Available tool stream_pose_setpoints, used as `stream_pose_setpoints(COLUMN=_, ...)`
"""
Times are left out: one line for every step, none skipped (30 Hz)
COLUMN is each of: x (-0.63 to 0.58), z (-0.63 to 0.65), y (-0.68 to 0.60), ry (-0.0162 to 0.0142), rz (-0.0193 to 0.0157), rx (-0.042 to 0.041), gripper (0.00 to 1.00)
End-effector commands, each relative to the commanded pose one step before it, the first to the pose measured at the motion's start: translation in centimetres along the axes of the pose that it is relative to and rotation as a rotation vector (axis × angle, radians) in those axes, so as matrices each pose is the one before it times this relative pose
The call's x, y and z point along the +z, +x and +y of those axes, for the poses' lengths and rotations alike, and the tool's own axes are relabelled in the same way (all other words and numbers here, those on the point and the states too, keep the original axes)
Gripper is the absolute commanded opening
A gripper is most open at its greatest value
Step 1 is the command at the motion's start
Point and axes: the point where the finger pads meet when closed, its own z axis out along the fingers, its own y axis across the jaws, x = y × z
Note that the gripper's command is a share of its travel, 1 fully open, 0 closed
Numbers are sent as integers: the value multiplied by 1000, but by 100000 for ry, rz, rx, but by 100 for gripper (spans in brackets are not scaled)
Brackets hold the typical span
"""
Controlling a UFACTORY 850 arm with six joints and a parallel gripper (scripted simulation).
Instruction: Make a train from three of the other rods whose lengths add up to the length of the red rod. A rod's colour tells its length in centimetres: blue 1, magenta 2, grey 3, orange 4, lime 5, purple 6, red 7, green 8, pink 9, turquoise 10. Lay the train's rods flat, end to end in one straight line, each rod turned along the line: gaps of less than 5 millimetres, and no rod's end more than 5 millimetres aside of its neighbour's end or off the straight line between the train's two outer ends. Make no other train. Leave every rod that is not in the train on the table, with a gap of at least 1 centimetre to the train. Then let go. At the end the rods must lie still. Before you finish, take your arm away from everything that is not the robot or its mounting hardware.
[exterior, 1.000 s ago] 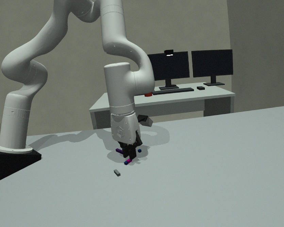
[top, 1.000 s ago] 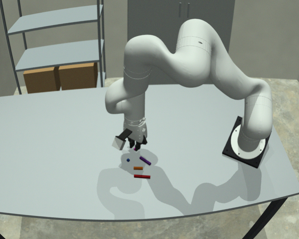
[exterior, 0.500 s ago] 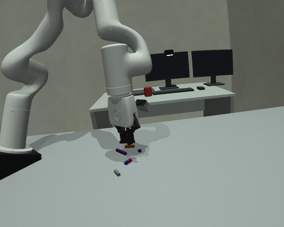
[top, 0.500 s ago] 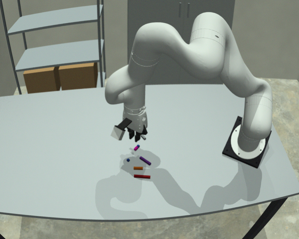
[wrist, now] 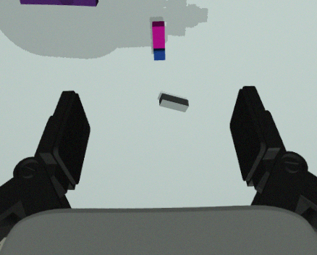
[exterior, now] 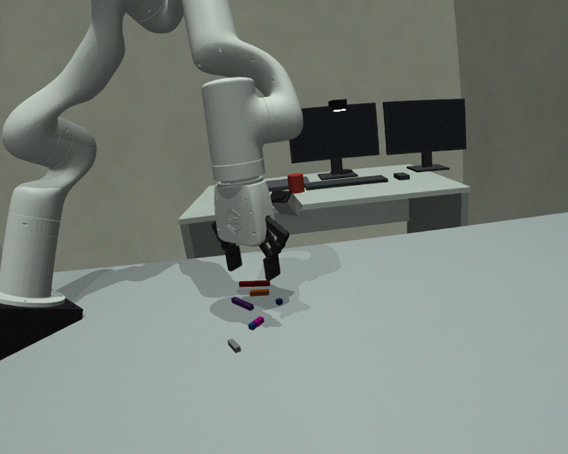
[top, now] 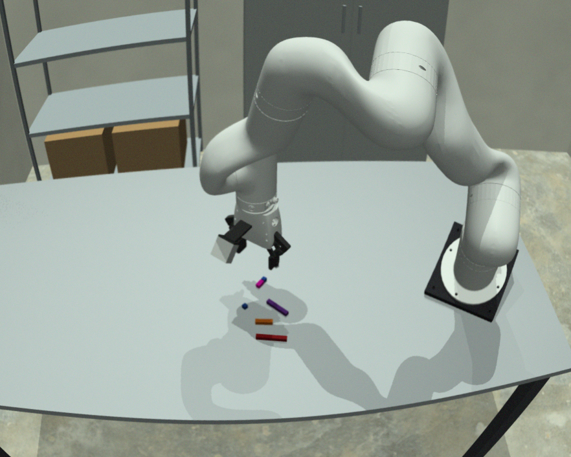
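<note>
1. Gripper (top: 257,256) (exterior: 252,269) (wrist: 158,107): wide open, nothing held; hangs above tbl (top: 95,333) (exterior: 415,356) (wrist: 217,174), approx. ctr of top view, just L of ctr in ext. view.
2. Magenta rod (top: 259,283) (exterior: 258,320) (wrist: 158,38) + blue end rod (top: 264,278) (exterior: 251,326) (wrist: 159,55): flat, end to end, upper ctr of wrist view. Can't tell if touching or tiny gap.
3. Grey rod (exterior: 233,345) (wrist: 174,103): apart from that pair; lower L of ctr in ext. view, below the pair in wrist view. Not visible in top view.
4. Purple rod (top: 277,307) (exterior: 242,303) (wrist: 59,1): slanted, below/R of pair in top view, cut off at upper L in wrist.
5. Loose blue rod (top: 245,306) (exterior: 278,301): L of purple in top view, on its own.
6. Orange rod (top: 264,321) (exterior: 259,292): below purple in top view, near red rod (top: 271,337) (exterior: 254,283), which lies lowest there.
7. No 3-rod train yet.
</note>
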Motion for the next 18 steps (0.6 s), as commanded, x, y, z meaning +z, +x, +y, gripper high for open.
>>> stream_pose_setpoints(x=-82, z=80, y=39, ry=-171, rz=51, rx=-48, gripper=100)
stream_pose_setpoints(x=0, z=0, y=0, ry=0, rz=0, rx=0, gripper=100)
stream_pose_setpoints(x=0, z=0, y=0, ry=0, rz=0, rx=0, gripper=100)
stream_pose_setpoints(x=0, z=0, y=0, ry=0, rz=0, rx=0, gripper=100)
stream_pose_setpoints(x=0, z=0, y=0, ry=0, rz=0, rx=0, gripper=100)
stream_pose_setpoints(x=0, z=0, y=0, ry=0, rz=0, rx=0, gripper=100)
stream_pose_setpoints(x=0, z=0, y=0, ry=0, rz=0, rx=0, gripper=100)
stream_pose_setpoints(x=0, z=0, y=0, ry=0, rz=0, rx=0, gripper=100)
stream_pose_setpoints(x=0, z=0, y=0, ry=0, rz=0, rx=0, gripper=100)
stream_pose_setpoints(x=0, z=0, y=0, ry=0, rz=0, rx=0, gripper=100)
stream_pose_setpoints(x=0, z=0, y=0, ry=0, rz=0, rx=0, gripper=100)
stream_pose_setpoints(x=2, z=-5, y=6, ry=0, rz=0, rx=66, gripper=100)
stream_pose_setpoints(x=13, z=-29, y=42, ry=-1, rz=0, rx=431, gripper=100)
stream_pose_setpoints(x=32, z=-74, y=103, ry=-3, rz=1, rx=1072, gripper=100)
stream_pose_setpoints(x=56, z=-133, y=181, ry=-6, rz=1, rx=1901, gripper=100)
stream_pose_setpoints(x=83, z=-206, y=264, ry=-8, rz=2, rx=2839, gripper=100)
stream_pose_setpoints(x=111, z=-289, y=343, ry=-10, rz=3, rx=3814, gripper=100)
stream_pose_setpoints(x=137, z=-381, y=410, ry=-11, rz=5, rx=4766, gripper=100)
